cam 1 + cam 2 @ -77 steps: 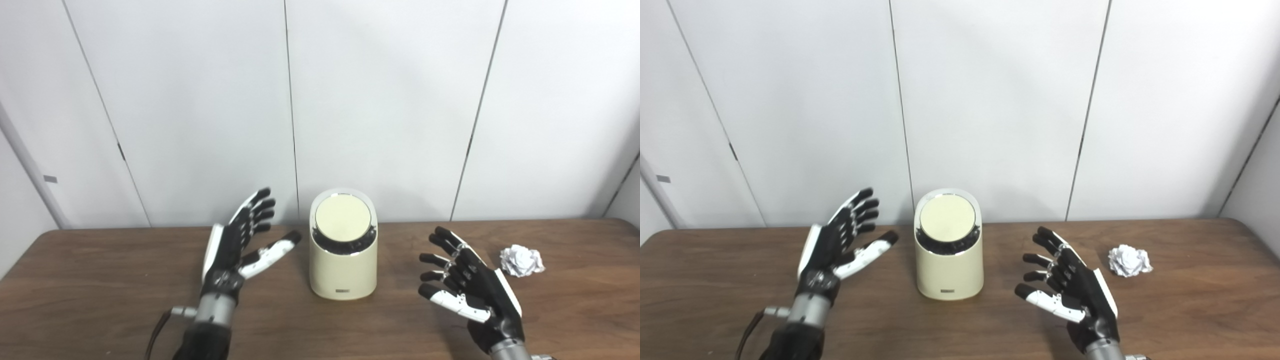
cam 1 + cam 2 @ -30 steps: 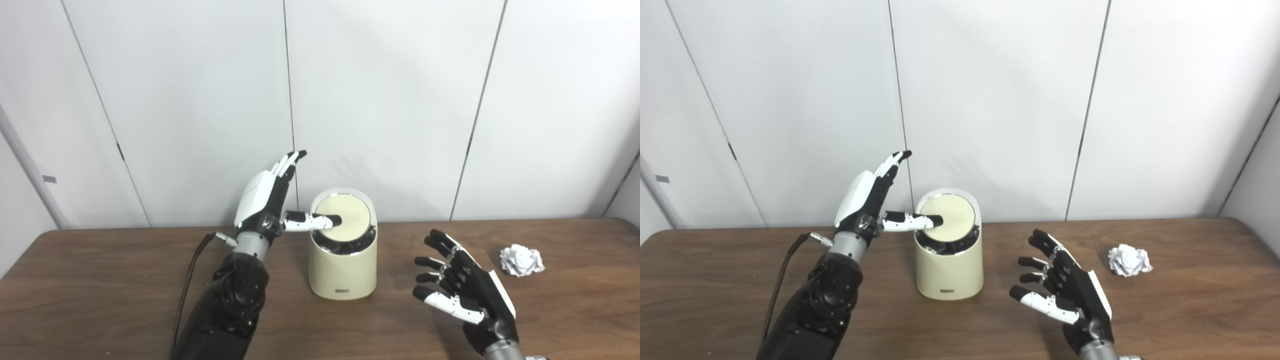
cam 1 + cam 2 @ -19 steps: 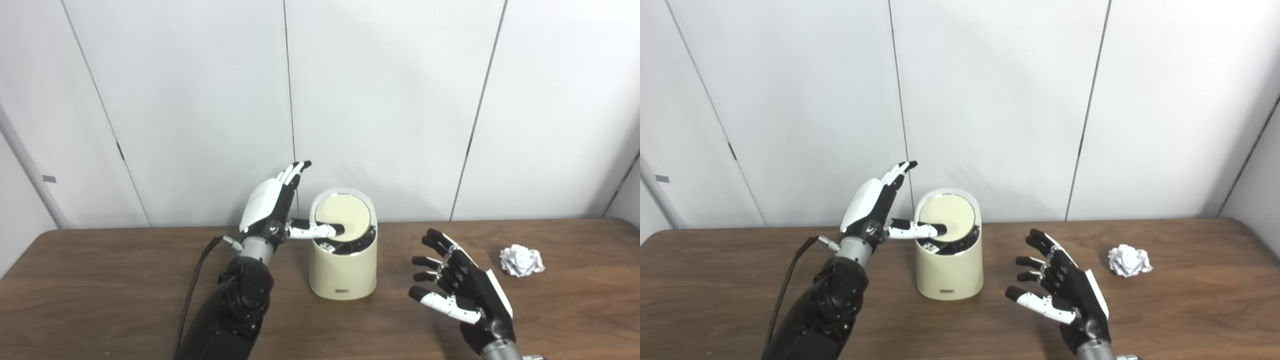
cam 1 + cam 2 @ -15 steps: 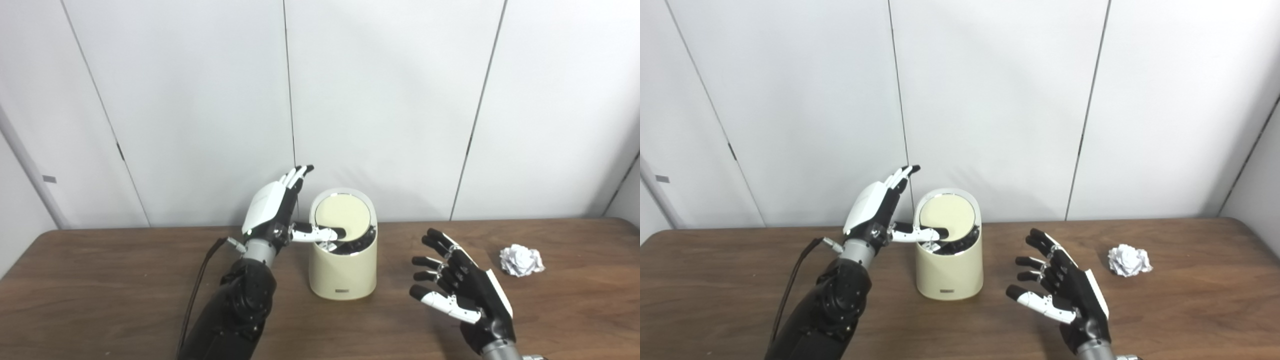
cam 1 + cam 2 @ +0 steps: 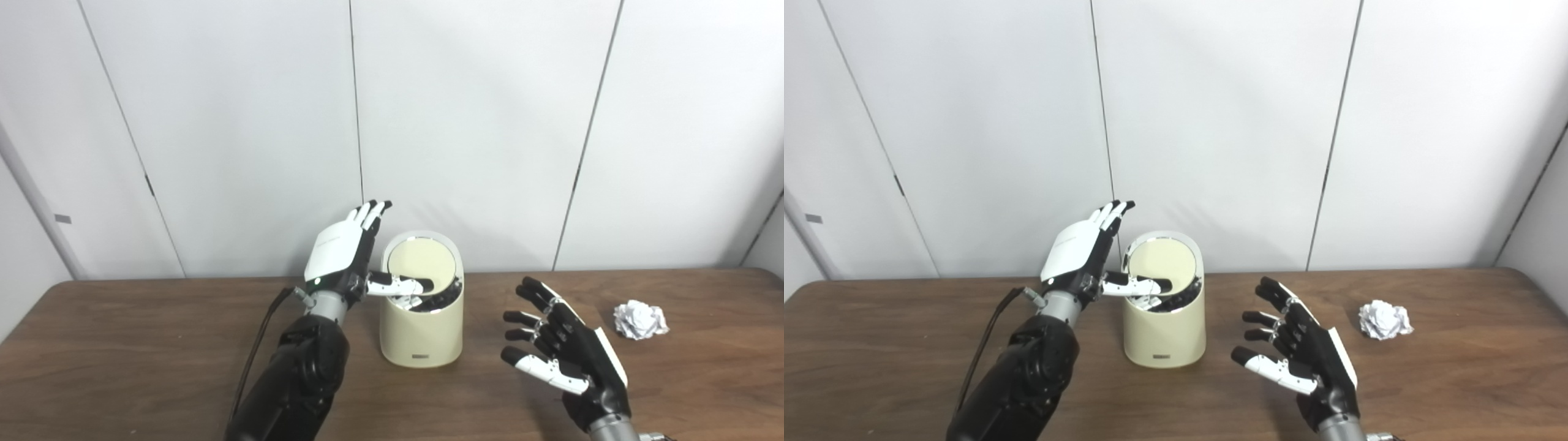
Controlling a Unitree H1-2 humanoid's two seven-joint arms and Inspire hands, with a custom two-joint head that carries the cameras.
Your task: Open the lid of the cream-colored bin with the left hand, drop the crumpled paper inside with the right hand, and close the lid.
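A dark brown wood-grain table (image 5: 122, 343) spans the whole width, its far edge meeting a white panelled wall (image 5: 478, 122); standing on it a little left of centre, towards twelve o'clock, is a cream-coloured bin (image 5: 421, 331), upright, with a small dark label low on its front; a ball of crumpled white paper (image 5: 640, 319) lies on the bare wood at about three o'clock from the bin, well apart from it and near the table's right end.

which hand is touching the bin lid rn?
The left hand: its thumb presses the lid of the cream bin. The right hand hovers open, apart.
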